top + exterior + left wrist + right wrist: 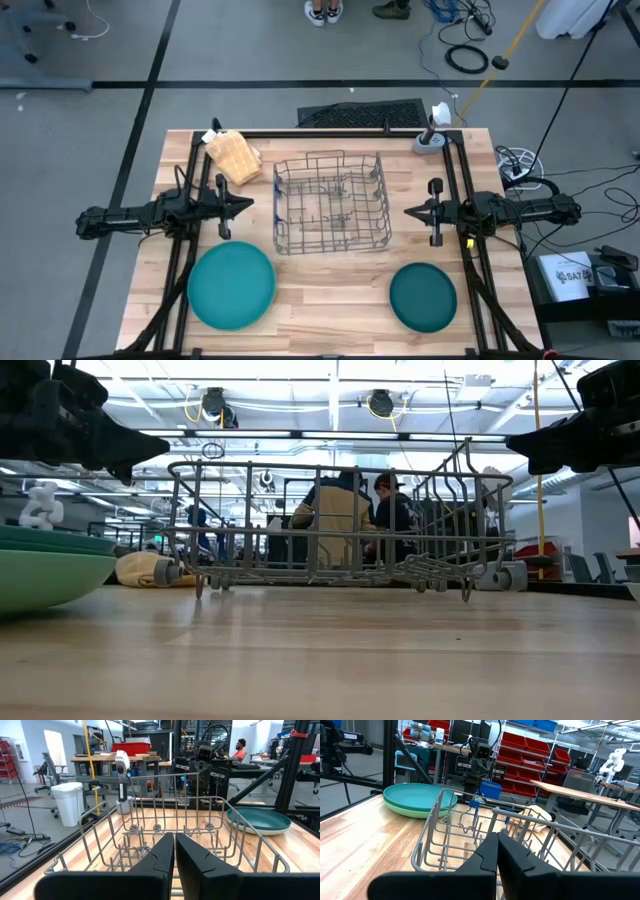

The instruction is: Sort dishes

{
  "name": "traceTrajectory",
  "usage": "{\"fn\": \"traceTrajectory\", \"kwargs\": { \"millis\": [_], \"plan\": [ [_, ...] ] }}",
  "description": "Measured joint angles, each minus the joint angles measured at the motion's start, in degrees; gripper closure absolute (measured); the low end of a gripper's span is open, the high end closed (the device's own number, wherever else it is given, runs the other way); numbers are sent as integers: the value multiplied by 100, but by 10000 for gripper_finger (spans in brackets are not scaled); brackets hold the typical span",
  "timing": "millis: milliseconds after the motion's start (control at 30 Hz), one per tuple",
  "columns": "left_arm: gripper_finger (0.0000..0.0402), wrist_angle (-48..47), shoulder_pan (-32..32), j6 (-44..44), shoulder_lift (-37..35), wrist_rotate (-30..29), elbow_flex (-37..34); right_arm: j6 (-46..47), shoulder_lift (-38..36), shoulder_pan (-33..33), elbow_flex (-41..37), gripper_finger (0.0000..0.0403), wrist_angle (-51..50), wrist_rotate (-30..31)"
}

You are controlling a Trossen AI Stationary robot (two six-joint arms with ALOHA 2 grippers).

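High view has both arms parked level, one on each side of the grey wire rack (pixel 332 202), tips aimed at one another across it. Left gripper (pixel 243 204) sits just off the rack's left wall, its fingers pressed together, nothing between them. Right gripper (pixel 413 211) mirrors it off the right wall, and from its own wrist camera its fingers (pixel 512 851) meet in a thin seam, empty too.

Now the dishes. A teal plate stack (pixel 231 285) lies on the table's near-left part, just in front of the left gripper and apart from it; the right wrist view shows a teal plate on top of a light green one (pixel 420 800). Over on the near-right, a darker teal plate (pixel 423 296) lies by itself, in front of the right gripper, not touching it.

Rack stands empty, squarely between the two grippers. A tan waffle-textured lump (pixel 233 156) rests at the far-left part of the wooden table (pixel 330 300), behind the left arm. A dish brush (pixel 122 782) stands upright in its holder near the far-right corner. People sit in the room beyond the rack.
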Motion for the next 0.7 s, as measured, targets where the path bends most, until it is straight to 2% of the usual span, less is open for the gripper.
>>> {"fn": "traceTrajectory", "kwargs": {
  "millis": [233, 367, 433, 500, 600, 700],
  "plan": [
    [372, 0, 1, 0, -1, -1, -2, 116, 0, 1, 0, 403, 9, -8],
    [372, 0, 0, 0, 0, 0, 0, 2094, 4, 3, -13, 403, 464, -122],
    [372, 0, -1, 0, 2, -1, -1, 2778, 27, -4, -9, 403, 1024, 69],
    [372, 0, 1, 0, 1, -1, -1, 3061, 37, -4, -7, 403, 1503, 292],
    [372, 0, -1, 0, 1, 1, 1, 3351, 40, -6, 2, 403, 2258, 305],
    [372, 0, -1, 0, 0, 0, 0, 3145, 39, -6, 216, 403, 2474, 304]
  ]
}}
